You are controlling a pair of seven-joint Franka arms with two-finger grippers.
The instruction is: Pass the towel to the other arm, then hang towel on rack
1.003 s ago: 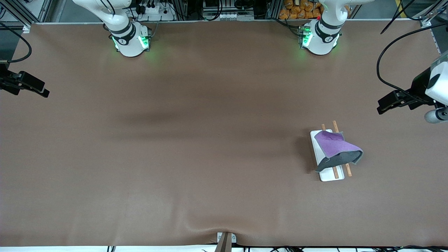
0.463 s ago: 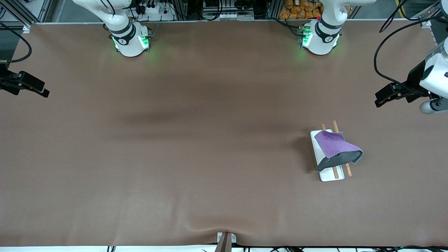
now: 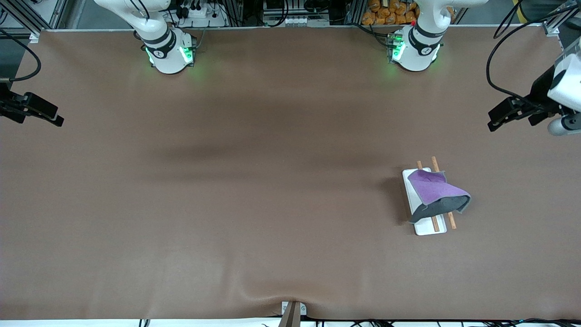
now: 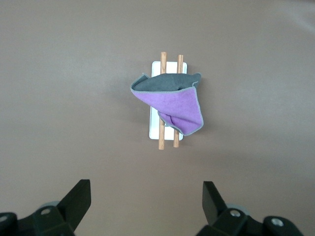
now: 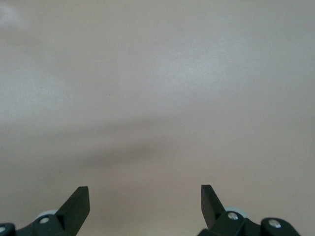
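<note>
The towel (image 3: 436, 194) is draped over the rack's two wooden rods (image 3: 435, 223), purple side up, with a dark grey fold at the end nearer the front camera. The rack's white base (image 3: 424, 227) lies on the table toward the left arm's end. In the left wrist view the towel (image 4: 173, 102) and rack (image 4: 154, 129) sit well ahead of my open, empty left gripper (image 4: 146, 197). That gripper (image 3: 497, 120) hovers above the table edge at the left arm's end. My right gripper (image 3: 55, 119) waits open and empty over the right arm's end, above bare table (image 5: 145, 199).
A brown mat (image 3: 254, 190) covers the whole table. The two arm bases (image 3: 170, 52) (image 3: 414, 49) stand along the edge farthest from the front camera. A small metal clamp (image 3: 292, 311) sits at the mat's nearest edge.
My left gripper has drifted away from the rack toward the edge where the bases stand. The towel, rack and right arm have not moved.
</note>
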